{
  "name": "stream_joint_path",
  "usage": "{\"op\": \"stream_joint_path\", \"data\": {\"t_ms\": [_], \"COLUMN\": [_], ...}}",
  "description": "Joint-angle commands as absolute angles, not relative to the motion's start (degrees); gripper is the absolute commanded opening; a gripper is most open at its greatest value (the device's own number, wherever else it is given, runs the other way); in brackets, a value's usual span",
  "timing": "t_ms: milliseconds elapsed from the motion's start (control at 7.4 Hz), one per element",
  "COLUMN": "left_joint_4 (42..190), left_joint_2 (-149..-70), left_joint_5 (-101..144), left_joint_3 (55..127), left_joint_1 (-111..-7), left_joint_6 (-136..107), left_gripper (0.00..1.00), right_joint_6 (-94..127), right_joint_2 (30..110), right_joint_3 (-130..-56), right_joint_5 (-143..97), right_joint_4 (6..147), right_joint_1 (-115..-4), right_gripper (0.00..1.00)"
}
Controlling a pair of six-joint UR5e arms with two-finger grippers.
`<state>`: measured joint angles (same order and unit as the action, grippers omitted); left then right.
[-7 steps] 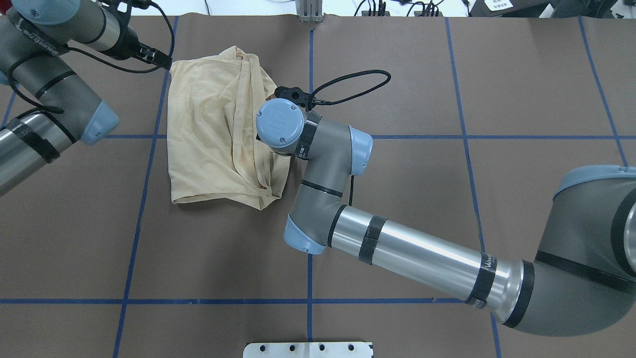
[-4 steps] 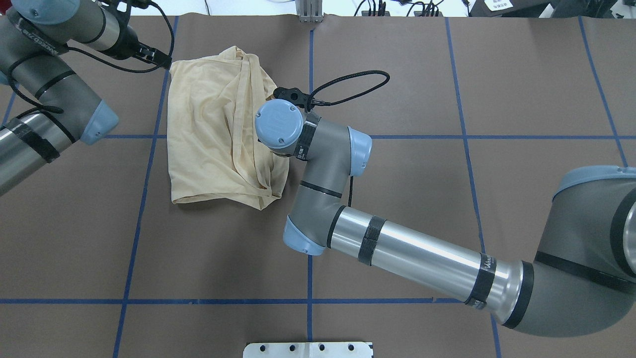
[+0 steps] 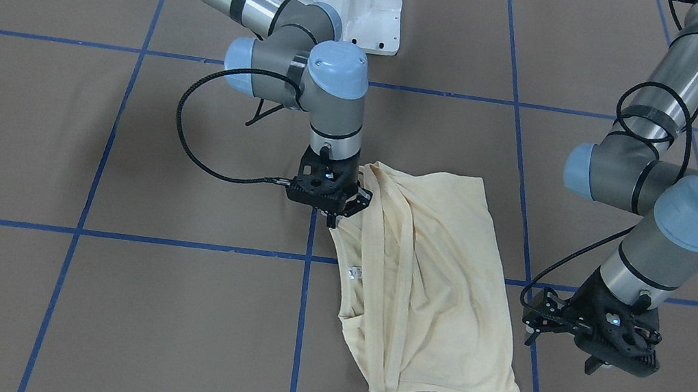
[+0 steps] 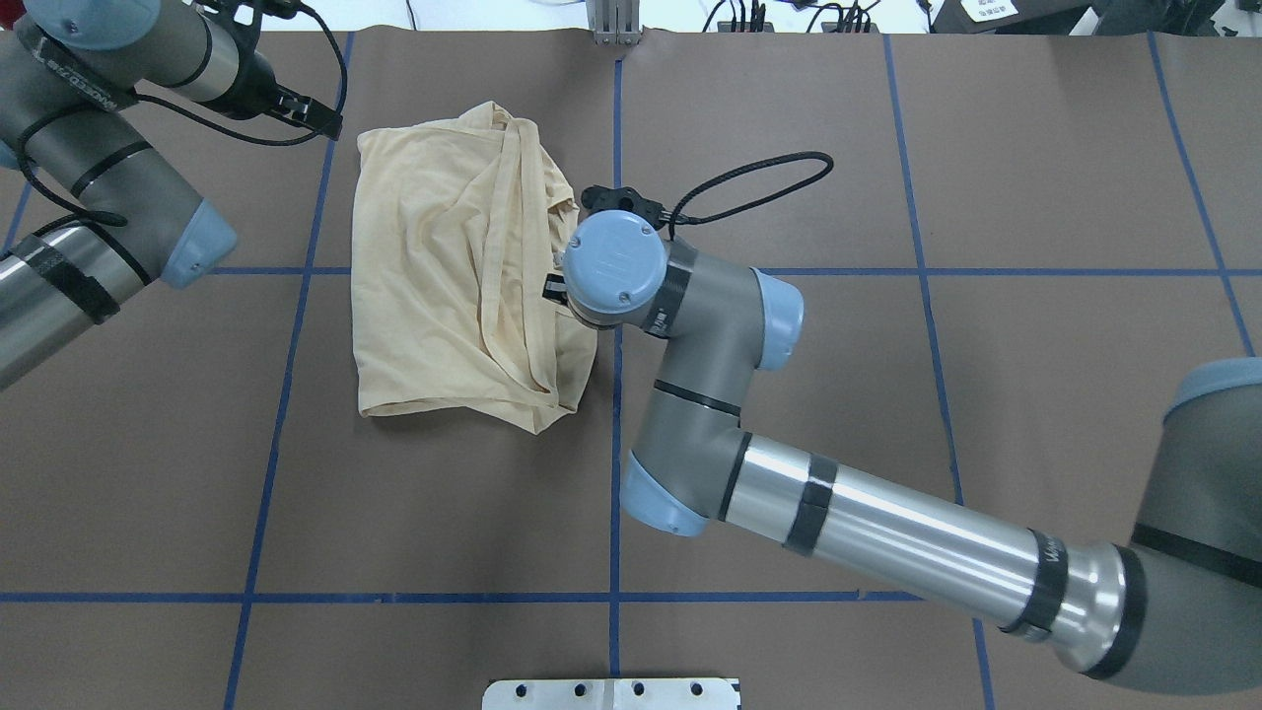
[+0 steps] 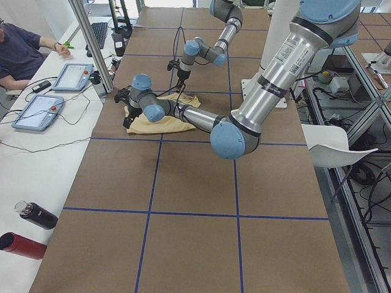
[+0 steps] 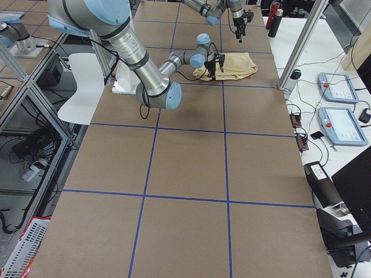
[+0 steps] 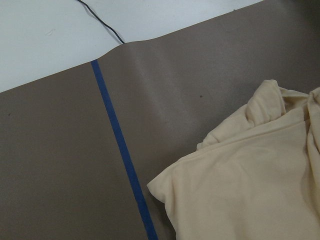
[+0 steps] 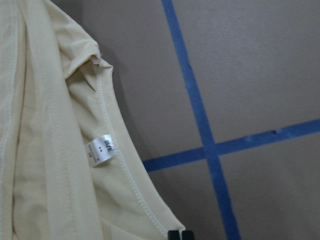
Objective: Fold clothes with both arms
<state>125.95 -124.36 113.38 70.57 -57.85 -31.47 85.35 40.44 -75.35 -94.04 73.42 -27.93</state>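
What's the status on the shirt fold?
Right gripper shut on shirt, at its edge. Left gripper clear of it, jaws wide open. Shirt rumpled on table. Nothing blocking.

One cream-yellow T-shirt, one white neck label. Two robot arms: left arm, right arm. Two teach pendants, apparently two bottles, one person.

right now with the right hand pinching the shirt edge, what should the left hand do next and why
Probably lower the left hand onto the T-shirt corner nearest it and grasp. The right hand is shut on one edge, the left hangs off the fabric, and the garment lies bunched, so spreading it likely needs two grips.
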Motion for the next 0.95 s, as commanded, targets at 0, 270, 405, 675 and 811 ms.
{"op": "stream_joint_path", "data": {"t_ms": [0, 270, 405, 675, 811], "left_joint_4": [125.95, 125.95, 125.95, 125.95, 125.95], "left_joint_2": [-124.37, -124.37, -124.37, -123.93, -123.84], "left_joint_5": [113.38, 113.38, 113.38, 113.38, 113.38], "left_joint_3": [70.58, 70.75, 70.84, 71.1, 71.45], "left_joint_1": [-57.83, -57.75, -57.74, -57.74, -57.74], "left_joint_6": [-31.46, -31.82, -31.82, -31.82, -31.82], "left_gripper": [1.0, 1.0, 1.0, 1.0, 1.0], "right_joint_6": [85.34, 85.43, 85.34, 84.99, 84.9], "right_joint_2": [53.64, 59.57, 59.76, 60.47, 60.21], "right_joint_3": [-94.22, -102.55, -102.22, -102.13, -102.3], "right_joint_5": [-94.4, -93.26, -92.82, -92.64, -91.16], "right_joint_4": [78.73, 81.91, 82.0, 82.0, 82.0], "right_joint_1": [-25.68, -22.78, -21.98, -21.88, -21.97], "right_gripper": [0.0, 0.0, 0.0, 0.08, 0.99]}}
